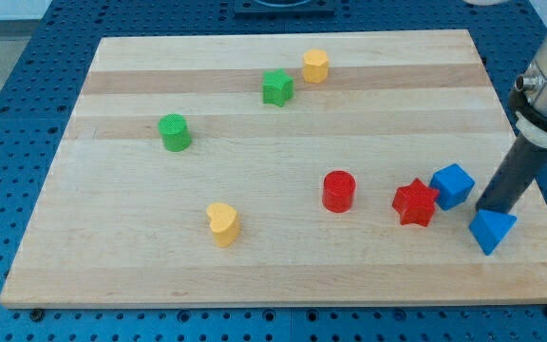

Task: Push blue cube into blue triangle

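Small gap separates blue plastic cube [452, 185] from blue plastic triangle [491, 230]; my tip [491, 208] stands there. Red plastic star [415, 202] touches the cube's left.

The arm enters from the view's upper right — a pale, banded housing tapering to 1 dark rod, leaning down-left, its tip [491, 208] near the right edge.

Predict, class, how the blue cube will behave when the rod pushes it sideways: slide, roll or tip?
The blue cube probably slides: flat faces, smooth wooden board. It sits low, so tipping seems unlikely. An off-centre push may twist it, perhaps into the red star touching it.
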